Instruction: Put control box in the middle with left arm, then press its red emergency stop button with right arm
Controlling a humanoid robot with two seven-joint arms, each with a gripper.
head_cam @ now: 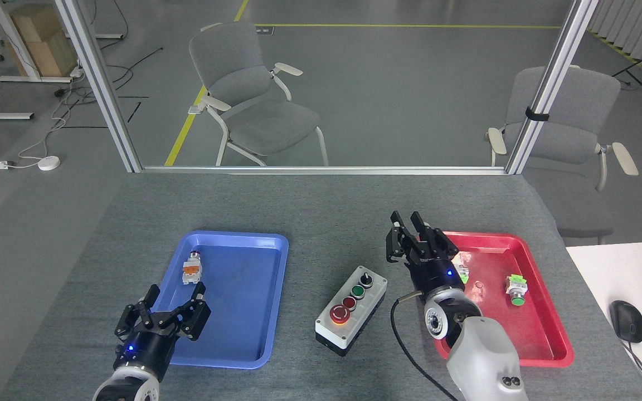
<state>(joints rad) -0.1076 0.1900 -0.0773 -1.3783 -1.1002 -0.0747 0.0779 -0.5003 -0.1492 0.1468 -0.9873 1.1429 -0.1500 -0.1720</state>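
The control box (351,317), white on a black base, lies on the bare grey felt of the middle (326,245), between the two trays. Its red emergency stop button (339,314) is at the near end, uncovered, with a small red button, a green button and a black selector behind it. My right gripper (405,218) is raised behind and to the right of the box, over the red tray's left rim, open and empty. My left gripper (176,291) is open and empty at the near left rim of the blue tray (254,334).
An orange and white switch part (191,268) lies in the blue tray. The red tray (527,334) holds two button parts, one (462,271) half hidden behind my right gripper, one with a green cap (516,291). A white desk with a mouse (627,320) stands at the right.
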